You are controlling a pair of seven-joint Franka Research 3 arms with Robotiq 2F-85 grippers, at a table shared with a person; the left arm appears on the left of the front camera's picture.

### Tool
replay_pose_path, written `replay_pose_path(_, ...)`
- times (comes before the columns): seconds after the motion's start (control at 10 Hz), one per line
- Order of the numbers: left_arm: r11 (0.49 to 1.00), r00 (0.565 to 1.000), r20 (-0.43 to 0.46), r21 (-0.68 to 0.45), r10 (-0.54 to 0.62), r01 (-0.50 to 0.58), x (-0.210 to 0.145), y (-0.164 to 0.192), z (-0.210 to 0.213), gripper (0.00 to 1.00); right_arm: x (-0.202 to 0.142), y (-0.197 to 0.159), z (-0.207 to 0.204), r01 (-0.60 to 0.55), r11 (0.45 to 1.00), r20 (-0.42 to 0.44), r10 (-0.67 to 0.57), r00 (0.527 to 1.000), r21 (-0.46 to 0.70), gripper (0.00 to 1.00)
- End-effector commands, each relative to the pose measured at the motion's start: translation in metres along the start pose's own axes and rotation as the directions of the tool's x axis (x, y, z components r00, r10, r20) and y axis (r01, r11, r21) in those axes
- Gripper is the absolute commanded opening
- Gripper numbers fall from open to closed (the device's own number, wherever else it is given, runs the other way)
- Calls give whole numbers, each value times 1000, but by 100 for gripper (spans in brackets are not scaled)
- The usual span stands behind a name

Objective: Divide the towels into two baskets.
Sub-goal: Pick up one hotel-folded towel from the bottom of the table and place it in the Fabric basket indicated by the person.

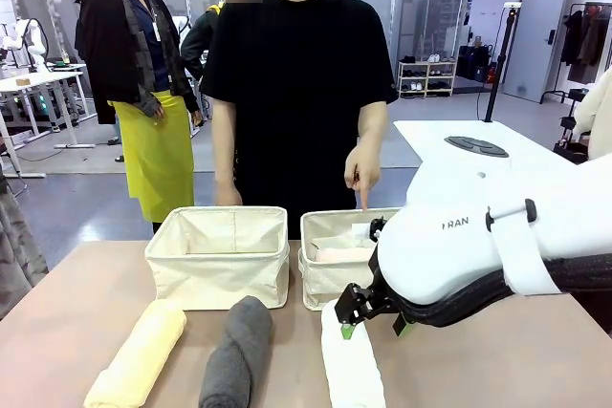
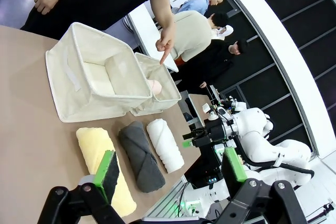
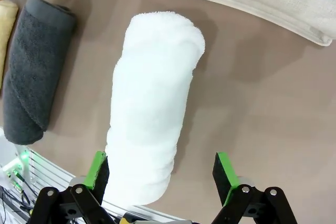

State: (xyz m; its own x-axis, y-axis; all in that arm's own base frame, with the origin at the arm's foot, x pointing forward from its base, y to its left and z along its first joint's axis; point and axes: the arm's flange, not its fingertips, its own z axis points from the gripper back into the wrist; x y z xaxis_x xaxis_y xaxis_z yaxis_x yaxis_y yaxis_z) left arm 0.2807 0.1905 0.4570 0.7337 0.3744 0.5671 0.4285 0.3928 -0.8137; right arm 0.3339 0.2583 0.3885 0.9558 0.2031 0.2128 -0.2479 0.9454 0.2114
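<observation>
Three towels lie side by side on the counter (image 1: pixel 76 312) along the bottom of the front view: a yellow towel (image 1: pixel 139 355) at lower left, a grey towel (image 1: pixel 237 351) in the lower middle, and a white towel (image 1: pixel 352 370) just right of it. None of them touch.

Behind them, two cream baskets stand next to each other. The left-hand basket (image 1: pixel 218 260) sits at centre left. The right-hand basket (image 1: pixel 320 279) at centre right has a pink towel (image 1: pixel 339 253) lying inside it. The person's hand (image 1: pixel 361 171) hangs above that right-hand basket with one finger pointing down into it.

Your right gripper (image 1: pixel 374 329) is at the lower right of the front view, over the far end of the white towel. In the right wrist view its jaws are spread. The roll lies between them, close to one finger, and nothing is pinched.

Your left gripper (image 2: pixel 169 166), at the bottom of the left wrist view, is also spread wide and holds nothing. The yellow towel is just beyond one green pad.
</observation>
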Motion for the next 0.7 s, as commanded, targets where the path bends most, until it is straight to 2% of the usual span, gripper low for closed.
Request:
replay_pose_path(0.0,1000,1000,5,-14,-11,11,-1,-2,2,100,-2,3,2,-9,1000,7,9,1000,-6,100)
replay_pose_path(0.1,1000,1000,5,-14,-11,11,-1,-2,2,100,0,0,0,0,1000,0,0,1000,0,100)
replay_pose_path(0.3,1000,1000,5,-14,-11,11,-1,-2,2,100,13,25,4,-10,999,-13,10,1000,47,100)
replay_pose_path(0.6,1000,1000,5,-14,-11,11,-1,-2,2,100,27,39,-15,58,998,-97,-60,993,-24,100)
